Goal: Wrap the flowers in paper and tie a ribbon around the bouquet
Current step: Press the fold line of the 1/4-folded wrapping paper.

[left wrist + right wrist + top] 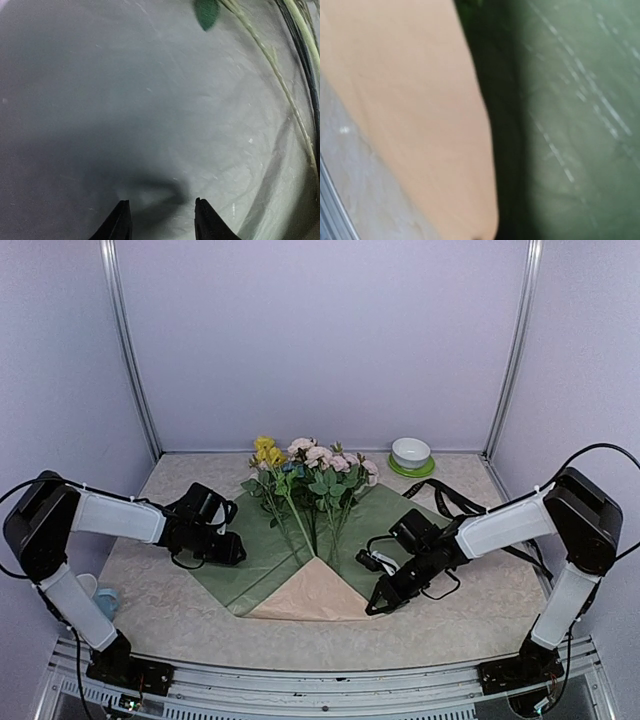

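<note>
1. One sheet of paper, green on one side and peach on the other, lies in the middle of the desk (180,620), its near corner folded up. The peach part is on top of the green. The peach side (315,595) shows only as a triangle at the folded corner, its tip toward the far edge.
2. The flowers (310,465) lie on the green side with their blooms toward the far edge and their stems running under the folded near corner. That likely lets the side corners fold over the stems into a cone. Only the near corner is folded so far.
3. The left hand (232,548) hovers low over the left part of the green paper. In the left wrist view its fingers (121,220) stand apart with only bare paper between them. Pale stems (270,55) run along that view's right side. It looks set to pick up paper, not the stems.
4. The right hand (378,604) sits at the near right edge of the paper, fingers together. The right wrist view shows the peach side (410,100) and the green side of the paper very close, but no fingertips. I cannot tell whether paper is pinched. Working at the edge makes sense, since a flat sheet offers a grip only there.
5. A flat black strip, probably the ribbon (452,502), lies toward the right edge, apart from the paper. It seems to be waiting for the tying.
6. A white bowl (411,451) stands at the far right corner, away from the work.
</note>
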Controlling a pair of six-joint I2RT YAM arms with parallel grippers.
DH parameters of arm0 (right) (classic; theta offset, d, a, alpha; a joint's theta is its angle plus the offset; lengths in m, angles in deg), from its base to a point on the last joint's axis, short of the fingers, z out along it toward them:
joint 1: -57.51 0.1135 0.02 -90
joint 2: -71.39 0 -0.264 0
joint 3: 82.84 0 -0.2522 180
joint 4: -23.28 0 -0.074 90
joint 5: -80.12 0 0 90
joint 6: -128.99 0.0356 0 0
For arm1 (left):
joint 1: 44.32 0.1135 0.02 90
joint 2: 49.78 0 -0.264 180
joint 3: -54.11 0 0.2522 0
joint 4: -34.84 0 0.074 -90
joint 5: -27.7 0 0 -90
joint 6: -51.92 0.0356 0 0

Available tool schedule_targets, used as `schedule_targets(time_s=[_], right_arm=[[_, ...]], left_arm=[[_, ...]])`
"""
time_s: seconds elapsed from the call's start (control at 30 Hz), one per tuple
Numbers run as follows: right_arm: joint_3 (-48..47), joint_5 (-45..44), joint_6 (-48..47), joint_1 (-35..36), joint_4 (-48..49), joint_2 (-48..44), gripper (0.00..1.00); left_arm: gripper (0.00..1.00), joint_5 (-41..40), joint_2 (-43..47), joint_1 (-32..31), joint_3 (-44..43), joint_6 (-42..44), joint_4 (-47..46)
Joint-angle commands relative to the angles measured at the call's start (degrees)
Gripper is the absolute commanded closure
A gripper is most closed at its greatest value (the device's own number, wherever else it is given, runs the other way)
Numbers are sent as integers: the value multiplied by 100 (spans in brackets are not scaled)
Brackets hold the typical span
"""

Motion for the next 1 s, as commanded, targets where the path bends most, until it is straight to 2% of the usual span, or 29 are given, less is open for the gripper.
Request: schedule_targets(time_s=[0.0, 0.43, 0.57, 0.67, 0.8, 0.9, 0.97], right_arm=[[55, -322, -158, -79, -771, -89, 100], [67, -426, -404, -151, -1298, -139, 100], [69, -237, -345, -151, -1082, -14, 100], [20, -174, -307, -152, -959, -25, 100], [-148, -142, -333, -152, -988, 62, 100], [-223, -111, -364, -151, -1016, 106, 100], [-262, -146, -377, -154, -1050, 109, 100]], left_arm=[[58, -415, -283, 111, 87, -462, -7], [59, -655, -687, 468, 183, -515, -269], [60, -706, -393, 382, 189, -376, -438], [56, -854, 256, -134, 215, -22, -552], [56, -1228, 1012, -1206, -15, 618, -332], [58, -917, 1154, -2107, -300, 1002, -17], [59, -884, 892, -2506, -535, 998, 478]])
